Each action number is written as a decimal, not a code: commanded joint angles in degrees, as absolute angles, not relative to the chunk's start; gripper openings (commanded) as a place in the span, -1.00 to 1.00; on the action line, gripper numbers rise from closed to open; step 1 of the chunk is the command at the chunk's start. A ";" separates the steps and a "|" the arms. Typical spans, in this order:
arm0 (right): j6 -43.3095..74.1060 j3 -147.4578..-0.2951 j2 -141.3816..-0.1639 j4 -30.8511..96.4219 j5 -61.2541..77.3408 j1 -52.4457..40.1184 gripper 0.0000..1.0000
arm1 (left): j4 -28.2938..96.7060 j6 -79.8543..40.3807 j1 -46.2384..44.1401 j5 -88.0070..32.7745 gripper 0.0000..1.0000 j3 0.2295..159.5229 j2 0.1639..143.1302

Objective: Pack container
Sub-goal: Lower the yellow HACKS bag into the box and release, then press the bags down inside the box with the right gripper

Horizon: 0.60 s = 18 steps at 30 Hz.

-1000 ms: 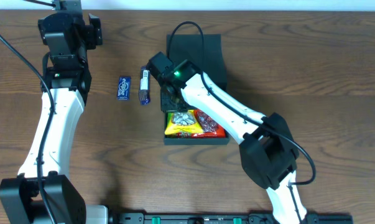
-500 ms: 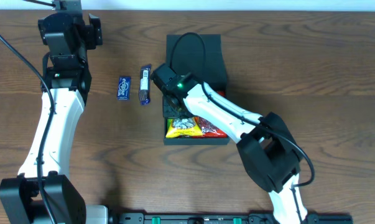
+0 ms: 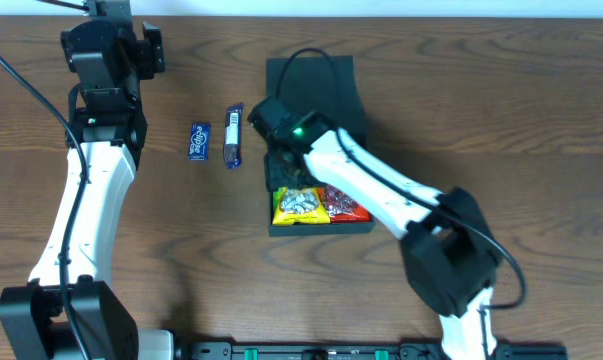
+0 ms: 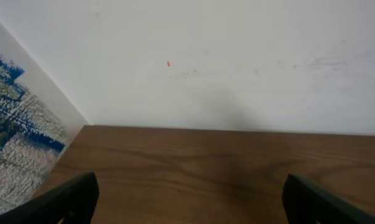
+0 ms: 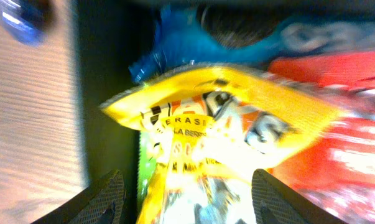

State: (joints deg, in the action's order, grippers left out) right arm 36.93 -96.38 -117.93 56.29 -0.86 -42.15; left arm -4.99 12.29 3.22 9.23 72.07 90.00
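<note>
Table (image 3: 541,120): dark wood-grain, carrying both arms, the box and two loose snacks.
Right arm (image 3: 381,195): reaching from the near edge diagonally up and left, wrist bending down over the box's left half; a green light is glowing on the wrist. Its elbow is sitting lower and further right than a second ago.
Right gripper (image 5: 187,193): fingers (image 5: 109,196) standing apart on either side of the yellow packet, a dark gap showing at the left one; a second ago they were together.
Left arm (image 3: 86,200): stretching along the left side to the far corner, unmoved.
Left gripper (image 4: 190,190): fingers (image 4: 75,196) spread wide, gripping nothing, facing a white wall (image 4: 237,62) and a blue-and-white poster (image 4: 13,124).
Container (image 3: 321,229): dark box lying at table centre, flap lid folded back toward the far edge, sitting a touch nearer the front than before.
Yellow packet (image 3: 299,205): lying in the box's front left; dark print is blurring in the wrist view, only the fragments "ERAS" and "LA BERR" reading.
Red packet (image 3: 346,207): lying just beside it on the right, text unreadable.
Blue packet (image 5: 193,37): showing behind the yellow one in the wrist view.
Blue bar (image 3: 233,136): lying lengthwise just left of the box, white label too small to read, unmoved.
Small blue packet (image 3: 199,141): resting left of the bar, white lettering illegible.
</note>
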 commanded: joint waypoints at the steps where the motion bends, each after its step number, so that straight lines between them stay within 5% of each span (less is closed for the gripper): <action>1: 34.39 -97.84 -112.44 56.36 -1.67 -40.62 0.18 | -5.37 13.08 3.53 9.39 0.90 73.58 89.12; 4: 29.91 -97.84 -110.00 56.86 -1.61 -40.03 -0.92 | -5.39 13.08 3.53 9.39 0.91 73.58 89.12; 10: 15.46 -97.32 -110.50 61.10 5.52 -40.53 -0.97 | -5.39 13.08 3.53 9.39 0.90 73.58 89.10; 18: 11.49 -91.18 -110.76 59.33 8.47 -41.01 -0.97 | -5.39 13.08 3.53 9.39 0.91 73.58 89.10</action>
State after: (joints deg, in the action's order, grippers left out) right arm 14.33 -93.73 -110.10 59.75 6.90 -40.42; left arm -4.97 12.29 3.22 9.23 72.07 90.00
